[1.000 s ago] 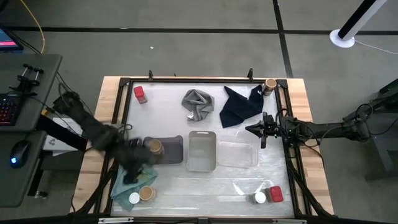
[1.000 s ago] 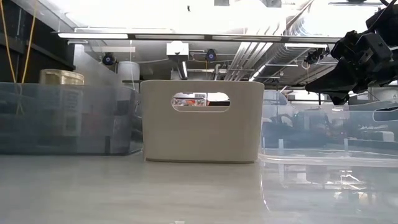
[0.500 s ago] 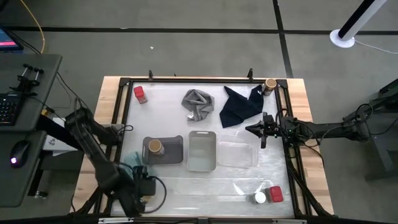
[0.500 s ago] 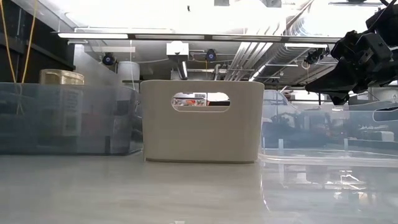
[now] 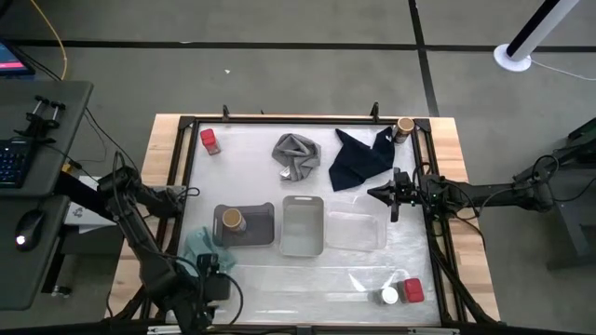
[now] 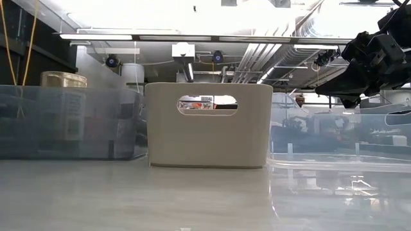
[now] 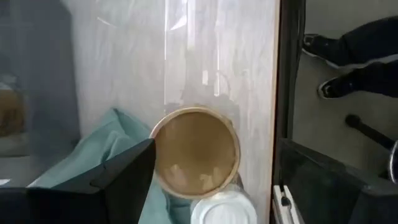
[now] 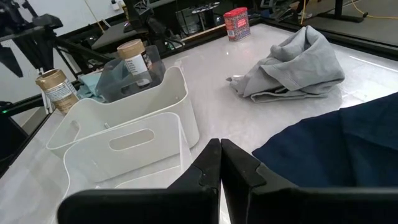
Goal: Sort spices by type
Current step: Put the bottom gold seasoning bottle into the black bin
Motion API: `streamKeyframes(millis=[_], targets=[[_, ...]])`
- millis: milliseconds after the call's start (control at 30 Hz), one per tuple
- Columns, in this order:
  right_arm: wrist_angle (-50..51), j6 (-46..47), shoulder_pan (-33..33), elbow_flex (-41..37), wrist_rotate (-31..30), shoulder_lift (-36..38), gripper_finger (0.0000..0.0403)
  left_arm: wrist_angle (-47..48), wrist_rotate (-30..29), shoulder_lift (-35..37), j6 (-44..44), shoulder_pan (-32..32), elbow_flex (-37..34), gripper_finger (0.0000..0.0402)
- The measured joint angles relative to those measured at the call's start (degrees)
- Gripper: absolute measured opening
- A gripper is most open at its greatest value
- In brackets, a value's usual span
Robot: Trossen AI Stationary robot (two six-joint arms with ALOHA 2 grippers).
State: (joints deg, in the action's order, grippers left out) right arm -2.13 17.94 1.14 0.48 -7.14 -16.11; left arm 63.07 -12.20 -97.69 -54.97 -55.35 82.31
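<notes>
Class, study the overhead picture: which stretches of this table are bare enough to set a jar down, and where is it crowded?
Bare: the near strip between the white tray and the front edge, and the far strip between the red jar and grey cloth. Crowded: the near-left corner, where the left gripper hovers over the teal cloth.

**Surfaces and materials on the table**

We see a glossy, pale table top (image 5: 279,270) that mirrors the ceiling lights, edged by bare matt wood (image 5: 456,177) at three o'clock and a dark metal frame (image 5: 279,119) at twelve. The white bin (image 6: 205,125) looks like smooth matt plastic; the clear tray (image 5: 354,231) beside it is shiny see-through plastic, and the grey tray (image 5: 256,225) is translucent, smoky plastic. The grey cloth (image 8: 298,62), navy cloth (image 8: 336,137) and teal cloth (image 7: 106,149) are soft, rumpled, matt fabric. We make out a smooth tan lid (image 7: 196,152) on one jar and a glossy white lid (image 7: 224,208) touching it.
</notes>
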Motion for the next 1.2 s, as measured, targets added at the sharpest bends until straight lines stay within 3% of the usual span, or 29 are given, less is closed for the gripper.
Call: streamKeyframes(millis=[567, 967, 1200], targets=[[0.0, 0.0, 0.0, 0.0, 0.0, 0.0, 0.0001, 1.7, 0.2, -5.0, 10.0, 0.5, -0.1, 0.0321], [0.0, 0.0, 0.0, 0.0, 0.0, 0.0, 0.0001, -0.6, 3.3, -8.8, 10.1, 3.3, -0.1, 0.0319], [0.0, 0.0, 0.0, 0.0, 0.0, 0.0, 0.0001, -0.2, 4.2, -7.1, 11.2, 4.5, -0.1, 0.0232]])
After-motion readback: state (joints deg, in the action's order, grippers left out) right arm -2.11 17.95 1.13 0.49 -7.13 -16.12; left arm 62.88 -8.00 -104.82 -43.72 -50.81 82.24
